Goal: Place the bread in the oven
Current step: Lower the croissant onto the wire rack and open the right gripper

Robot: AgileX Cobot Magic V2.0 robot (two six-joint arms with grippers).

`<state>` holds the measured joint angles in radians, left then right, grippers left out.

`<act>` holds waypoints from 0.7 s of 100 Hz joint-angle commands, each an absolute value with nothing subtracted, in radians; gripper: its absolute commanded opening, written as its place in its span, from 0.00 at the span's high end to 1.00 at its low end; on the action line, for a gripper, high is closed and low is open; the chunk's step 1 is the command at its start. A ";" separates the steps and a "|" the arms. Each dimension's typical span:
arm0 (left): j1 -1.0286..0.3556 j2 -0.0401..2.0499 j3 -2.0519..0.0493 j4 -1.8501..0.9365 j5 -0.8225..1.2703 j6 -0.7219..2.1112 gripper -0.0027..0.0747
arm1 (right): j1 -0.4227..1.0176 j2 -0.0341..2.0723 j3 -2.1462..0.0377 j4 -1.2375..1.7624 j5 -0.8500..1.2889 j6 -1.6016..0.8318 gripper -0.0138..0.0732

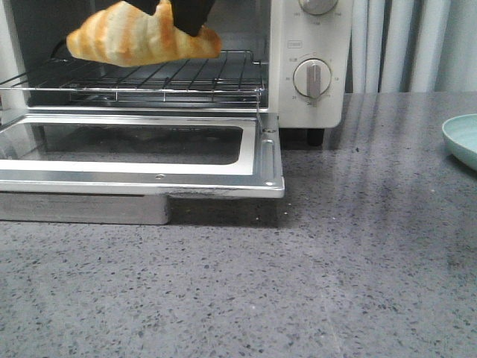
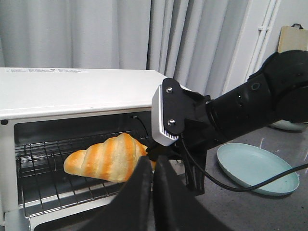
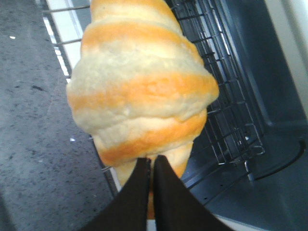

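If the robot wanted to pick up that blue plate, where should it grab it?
Probably the plate's raised rim, on the edge nearest the right gripper, which would have to let go of the croissant first. The plate lies flat and shallow on the counter, so only the thin edge seems to offer a pinch.

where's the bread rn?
Front view, upper left: the bread is held in the right tool just above the pulled-out wire rack, at the mouth of the oven, above its open door.
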<state>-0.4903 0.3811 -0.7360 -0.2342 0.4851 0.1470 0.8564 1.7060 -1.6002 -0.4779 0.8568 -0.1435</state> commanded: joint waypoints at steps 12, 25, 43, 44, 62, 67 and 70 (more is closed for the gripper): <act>-0.495 0.390 -0.763 -0.252 0.400 0.144 0.99 | 0.847 1.684 -1.668 -0.521 0.856 -0.106 0.51; -0.493 0.390 -0.763 -0.242 0.390 0.144 0.99 | 0.847 1.685 -1.668 -0.521 0.856 -0.104 0.38; -0.493 0.390 -0.763 -0.185 0.384 0.130 0.99 | 0.879 1.679 -1.668 -0.505 0.882 -0.104 0.39; -0.493 0.390 -0.763 -0.182 0.384 0.128 0.99 | 0.884 1.677 -1.668 -0.505 0.884 -0.104 0.39; -0.453 0.364 -0.761 -0.068 0.400 0.027 0.99 | 0.975 1.649 -1.668 -0.504 0.926 -0.104 0.39; -0.431 0.343 -0.759 -0.061 0.410 0.027 0.99 | 1.003 1.637 -1.668 -0.504 0.928 -0.104 0.39; -0.417 0.328 -0.756 -0.061 0.410 0.027 0.99 | 1.019 1.630 -1.668 -0.504 0.928 -0.104 0.39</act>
